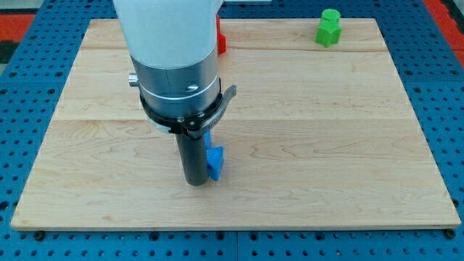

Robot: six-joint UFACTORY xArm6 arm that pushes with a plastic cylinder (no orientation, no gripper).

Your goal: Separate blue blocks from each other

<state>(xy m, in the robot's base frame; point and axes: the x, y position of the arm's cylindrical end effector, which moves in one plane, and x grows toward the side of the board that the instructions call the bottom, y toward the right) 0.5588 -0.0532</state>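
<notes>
A blue block (215, 162) lies on the wooden board (326, 130) below the middle, just right of my rod. Another bit of blue (207, 139) shows right above it, against the rod, mostly hidden; I cannot tell whether it is a second block or part of the same one. My tip (196, 183) rests on the board touching the left side of the lower blue block. The lower blue block shows a triangular face; the shape of the upper bit cannot be made out.
A green block (328, 27) stands near the board's top right edge. A red block (221, 40) shows near the top, partly hidden behind the arm's white body (170, 36). A blue perforated surface (442, 87) surrounds the board.
</notes>
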